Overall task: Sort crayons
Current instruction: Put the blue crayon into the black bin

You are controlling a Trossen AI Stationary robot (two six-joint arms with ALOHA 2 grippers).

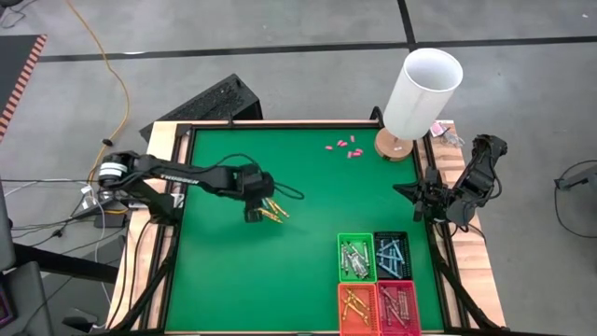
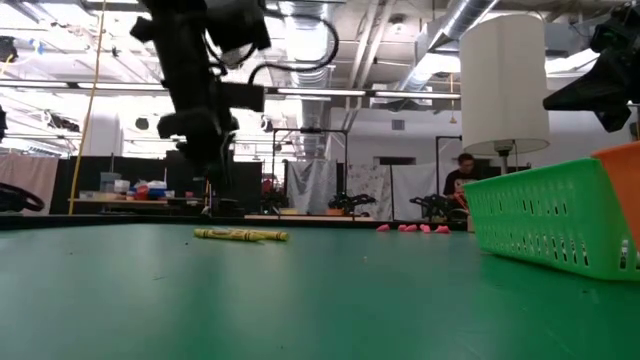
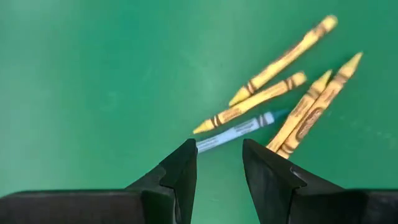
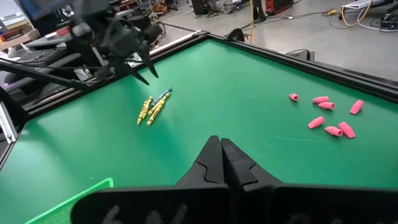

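Four small mesh baskets sit together in a square block at the near edge of the green worktop [image 1: 233,271], and everything else is placed from them. The green basket [image 1: 354,257] holds grey-white crayons, the dark basket [image 1: 392,255] beside it holds light blue ones, the orange-red basket [image 1: 358,309] in front holds yellow-orange ones, and the pink-red basket [image 1: 398,309] holds brownish-red ones. Their walls are perforated plastic.

To the left of the baskets, well apart from them, a small cluster of loose crayons [image 1: 274,212] lies flat on the felt-like green surface: four yellow-orange sticks [image 3: 267,96] with dark bands on their paper wrappers, fanned out, and one light blue crayon [image 3: 239,130] touching them. The left end effector [image 3: 219,162] hovers just above this cluster, its fingers partly open with the blue crayon's end between the tips, holding nothing.

To the right of the baskets, at the worktop's edge, the right end effector [image 4: 221,158] waits with its fingers pressed together, empty.

Beyond the baskets, several stubby pink pieces [image 1: 343,147] lie scattered, and a white cylindrical lamp [image 1: 422,91] on a round wooden base [image 1: 395,146] stands near the far right corner.
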